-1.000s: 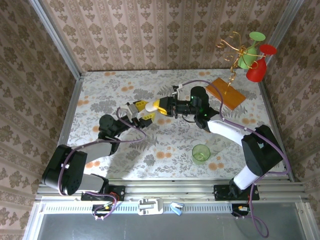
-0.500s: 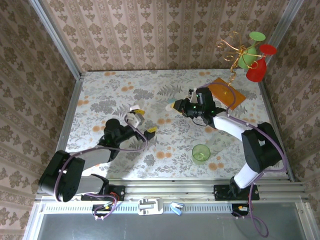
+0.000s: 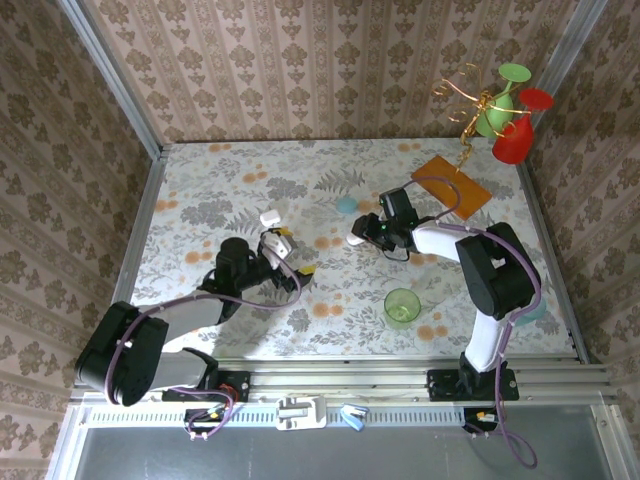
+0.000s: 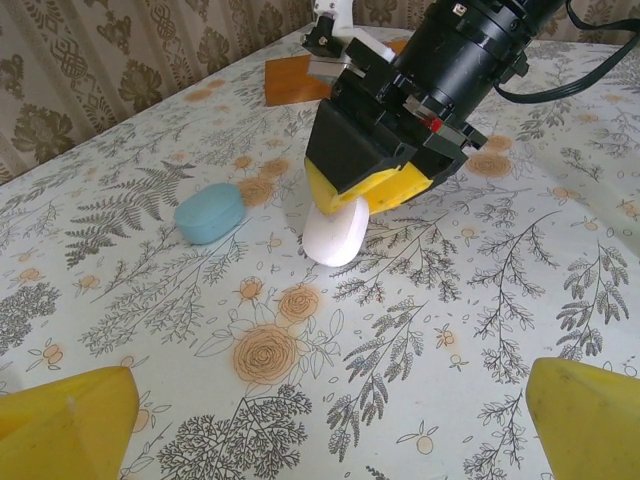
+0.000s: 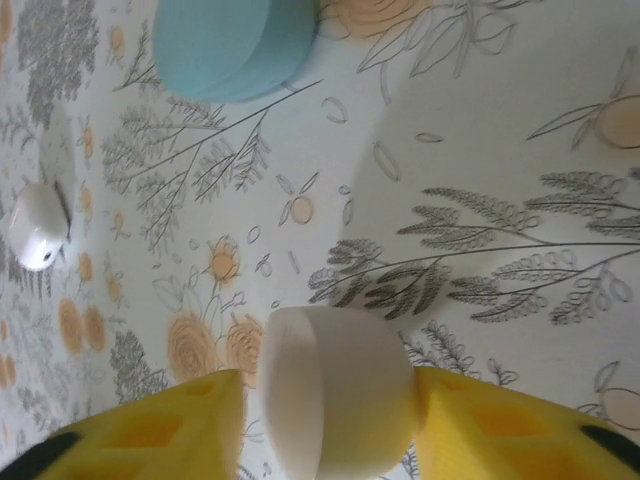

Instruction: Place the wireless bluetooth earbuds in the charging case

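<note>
The right gripper [image 5: 326, 425] is straddling the closed white charging case [image 5: 340, 375], its jaws sitting slightly slack. A pale blue case [image 5: 230, 45] is lying just beyond. The left gripper [image 4: 330, 420] is gaping wide. Where the earbuds are lying, I cannot tell.

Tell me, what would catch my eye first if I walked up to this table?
Probably the white pebble-shaped case at the middle of the flowery table, standing between the yellow fingers of the right gripper. Just beyond it lies a pale blue case, and at the far right corner a wire stand with green and red cups rises by an orange board.
</note>
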Available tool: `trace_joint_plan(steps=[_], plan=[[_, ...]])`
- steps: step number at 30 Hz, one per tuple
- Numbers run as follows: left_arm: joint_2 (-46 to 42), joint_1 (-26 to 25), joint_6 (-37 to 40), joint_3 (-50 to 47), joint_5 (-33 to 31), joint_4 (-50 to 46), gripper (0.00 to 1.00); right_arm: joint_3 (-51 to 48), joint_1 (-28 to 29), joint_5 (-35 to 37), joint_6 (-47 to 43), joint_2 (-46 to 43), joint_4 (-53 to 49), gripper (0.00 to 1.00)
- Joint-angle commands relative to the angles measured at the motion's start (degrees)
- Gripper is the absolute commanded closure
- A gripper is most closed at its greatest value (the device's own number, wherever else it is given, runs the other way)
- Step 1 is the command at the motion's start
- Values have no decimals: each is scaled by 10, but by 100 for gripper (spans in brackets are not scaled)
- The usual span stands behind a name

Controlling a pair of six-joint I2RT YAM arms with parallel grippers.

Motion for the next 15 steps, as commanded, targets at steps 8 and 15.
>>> trace_joint_plan(steps=[8, 15], plan=[[-73, 56, -50, 18, -199, -45, 0, -3, -9, 188, -147, -146, -105, 2], [-129, 134, -19, -13, -364, -65, 0, -117, -17, 359, -298, -322, -43, 0]])
